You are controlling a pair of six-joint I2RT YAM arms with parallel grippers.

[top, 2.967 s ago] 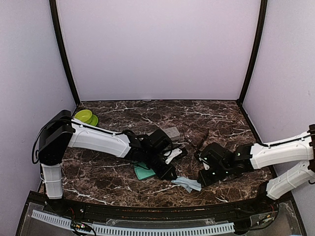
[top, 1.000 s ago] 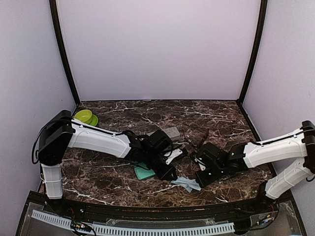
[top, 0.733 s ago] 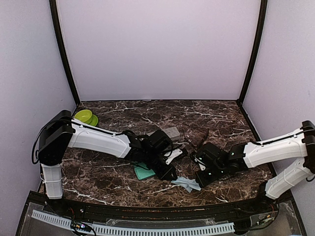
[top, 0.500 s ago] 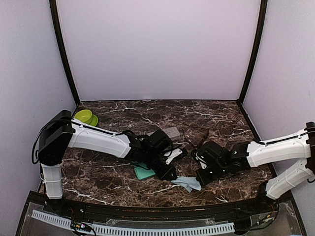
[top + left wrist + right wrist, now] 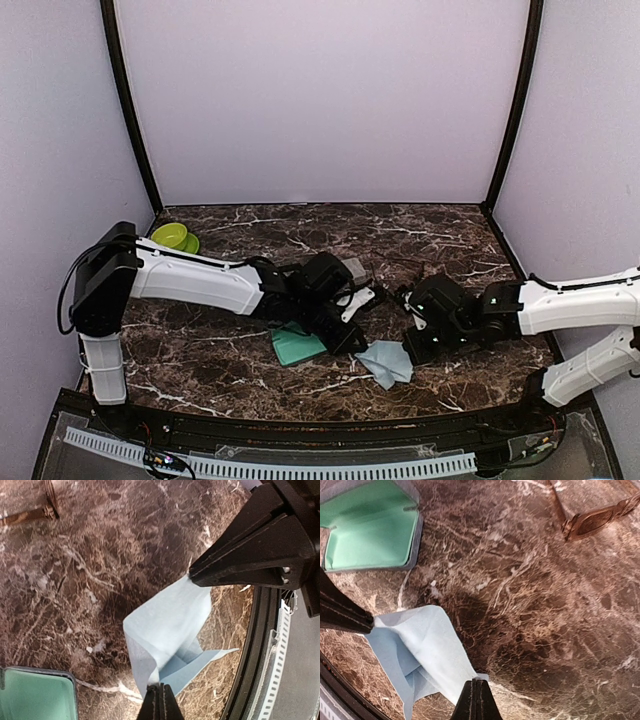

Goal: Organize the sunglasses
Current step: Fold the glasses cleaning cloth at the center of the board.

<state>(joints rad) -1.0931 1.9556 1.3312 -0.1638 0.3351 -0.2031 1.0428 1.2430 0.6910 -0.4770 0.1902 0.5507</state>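
Observation:
A light blue cloth (image 5: 385, 362) hangs stretched between my two grippers, just above the marble table. My left gripper (image 5: 356, 345) is shut on one corner of it (image 5: 161, 687). My right gripper (image 5: 408, 352) is shut on the opposite corner (image 5: 476, 682). The cloth sags in loose folds in the left wrist view (image 5: 170, 625) and the right wrist view (image 5: 420, 650). A brown-framed pair of sunglasses (image 5: 595, 520) lies on the table beyond the cloth; part of it shows in the left wrist view (image 5: 35, 512). The pink-purple pair is out of view.
An open case with green lining (image 5: 297, 345) lies on the table under my left arm, also in the right wrist view (image 5: 370, 530). A closed grey case (image 5: 352, 270) sits behind my left wrist. A green bowl (image 5: 172, 237) stands at the far left. The table's front rim (image 5: 260, 645) is close.
Both grippers have risen and moved back slightly, and the crumpled cloth has been pulled out wider between them. The open green case shows more.

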